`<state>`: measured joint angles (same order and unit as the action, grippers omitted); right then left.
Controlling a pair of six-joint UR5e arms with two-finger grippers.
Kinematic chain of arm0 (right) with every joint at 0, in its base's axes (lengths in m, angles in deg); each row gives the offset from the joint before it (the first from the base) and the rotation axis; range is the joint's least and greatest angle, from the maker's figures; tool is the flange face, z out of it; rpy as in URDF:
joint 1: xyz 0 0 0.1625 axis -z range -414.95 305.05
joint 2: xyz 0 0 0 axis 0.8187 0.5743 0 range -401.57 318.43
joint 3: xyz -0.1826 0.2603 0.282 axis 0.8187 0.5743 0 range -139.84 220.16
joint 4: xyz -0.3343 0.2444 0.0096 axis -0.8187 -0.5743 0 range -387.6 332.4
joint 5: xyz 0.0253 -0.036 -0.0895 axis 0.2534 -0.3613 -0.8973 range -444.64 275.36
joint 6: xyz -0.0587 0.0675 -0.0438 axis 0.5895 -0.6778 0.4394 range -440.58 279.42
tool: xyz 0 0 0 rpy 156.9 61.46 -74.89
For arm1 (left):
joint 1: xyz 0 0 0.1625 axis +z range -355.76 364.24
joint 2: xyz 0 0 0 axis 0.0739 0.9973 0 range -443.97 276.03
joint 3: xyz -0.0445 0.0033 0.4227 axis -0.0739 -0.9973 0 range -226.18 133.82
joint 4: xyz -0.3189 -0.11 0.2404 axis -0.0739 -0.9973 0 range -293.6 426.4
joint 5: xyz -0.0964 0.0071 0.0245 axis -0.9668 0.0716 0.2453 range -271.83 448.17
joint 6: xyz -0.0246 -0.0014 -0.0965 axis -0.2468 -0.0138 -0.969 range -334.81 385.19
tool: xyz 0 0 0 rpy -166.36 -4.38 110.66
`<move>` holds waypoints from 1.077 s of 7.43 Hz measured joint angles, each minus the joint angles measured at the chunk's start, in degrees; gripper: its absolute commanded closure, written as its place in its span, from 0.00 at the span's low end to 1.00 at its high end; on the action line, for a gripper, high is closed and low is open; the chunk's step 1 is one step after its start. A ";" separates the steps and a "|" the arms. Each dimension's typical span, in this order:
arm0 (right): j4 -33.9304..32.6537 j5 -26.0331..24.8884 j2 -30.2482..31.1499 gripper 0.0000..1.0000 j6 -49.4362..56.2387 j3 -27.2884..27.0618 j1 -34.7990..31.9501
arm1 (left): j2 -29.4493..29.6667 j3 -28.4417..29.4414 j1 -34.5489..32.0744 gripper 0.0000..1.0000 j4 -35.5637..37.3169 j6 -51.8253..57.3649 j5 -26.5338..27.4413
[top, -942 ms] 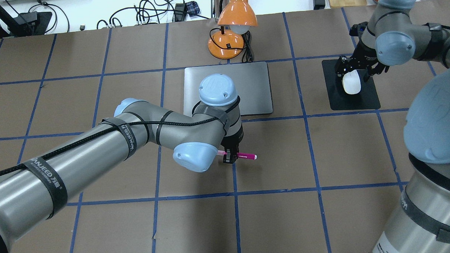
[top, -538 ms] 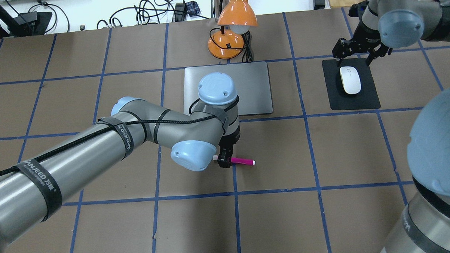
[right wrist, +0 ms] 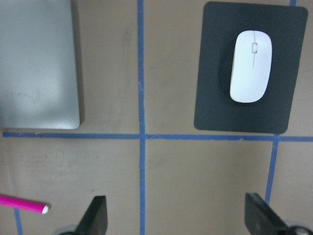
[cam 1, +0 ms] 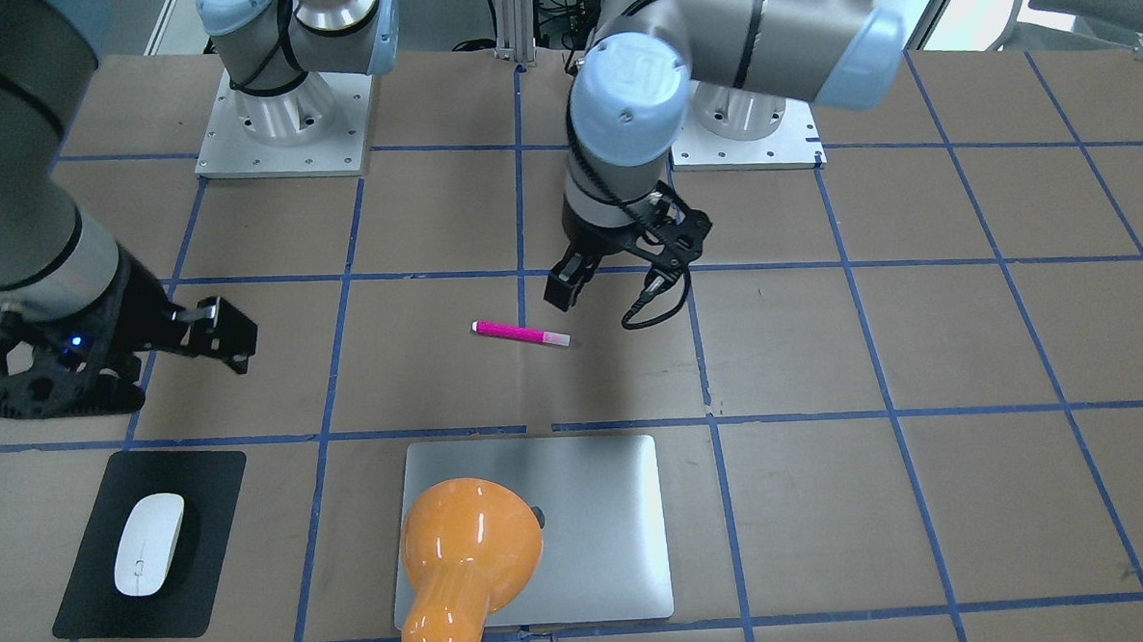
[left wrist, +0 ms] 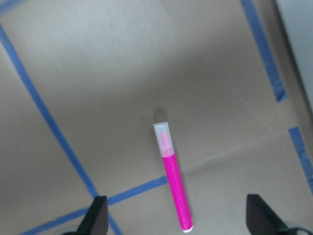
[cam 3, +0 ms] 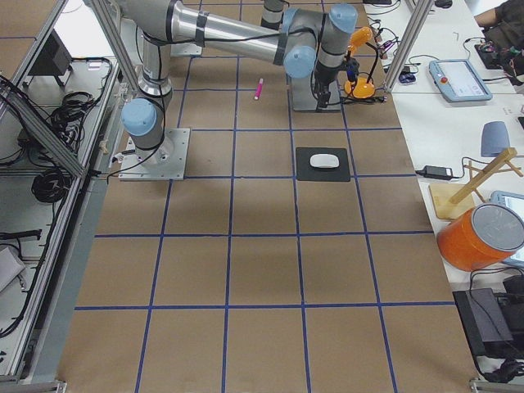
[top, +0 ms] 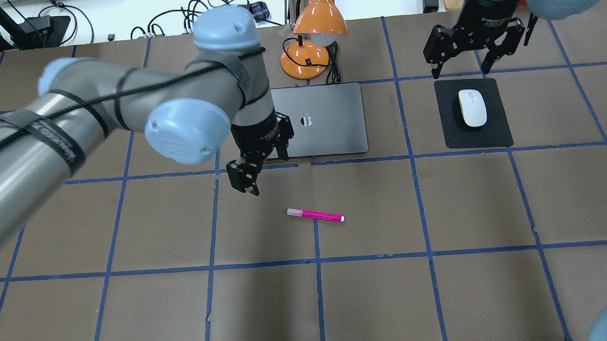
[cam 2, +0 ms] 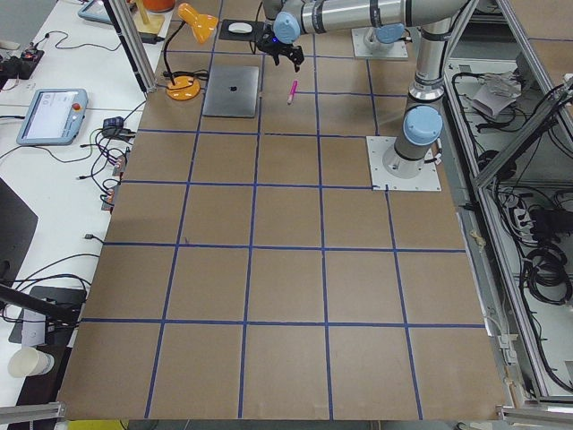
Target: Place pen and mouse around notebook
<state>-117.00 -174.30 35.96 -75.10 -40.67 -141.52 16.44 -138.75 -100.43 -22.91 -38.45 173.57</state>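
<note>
Now, left gripper [top: 263,167]: I read it spread wide and empty, hanging by the notebook's [top: 327,124] near left corner.
Pen [top: 315,215]: flat on the table [top: 439,287], near side of the notebook, apart from it.
Right gripper [top: 460,69]: spread, empty, over the black mat's [top: 494,133] far edge.
Mouse [top: 472,107]: I see it on that mat, right of the notebook, well apart.
</note>
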 measured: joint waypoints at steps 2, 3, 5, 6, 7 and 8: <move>3.82 0.07 8.34 0.00 -3.34 -0.16 -3.24 | -5.41 6.24 7.80 0.00 -12.49 28.47 1.20; 3.93 -0.02 9.35 0.00 -5.15 -0.36 -3.97 | -7.12 7.23 10.16 0.00 -13.13 41.61 3.08; 3.26 -0.47 8.59 0.00 -6.81 -1.03 -4.38 | -8.33 7.67 12.39 0.00 -8.37 58.61 6.68; 2.99 -0.50 8.26 0.00 -6.98 -1.79 -4.21 | -8.46 7.82 13.40 0.00 -7.02 61.34 7.07; 1.79 -0.56 8.33 0.00 -6.97 -3.04 -4.06 | -8.52 8.15 14.39 0.00 -6.50 62.59 7.09; -0.66 -0.61 8.43 0.00 -6.86 -4.02 -3.95 | -8.55 8.50 15.26 0.00 -6.31 63.69 7.08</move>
<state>-117.65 -174.91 44.39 -81.97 -44.69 -145.47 7.89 -130.25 -85.17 -29.23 25.24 180.65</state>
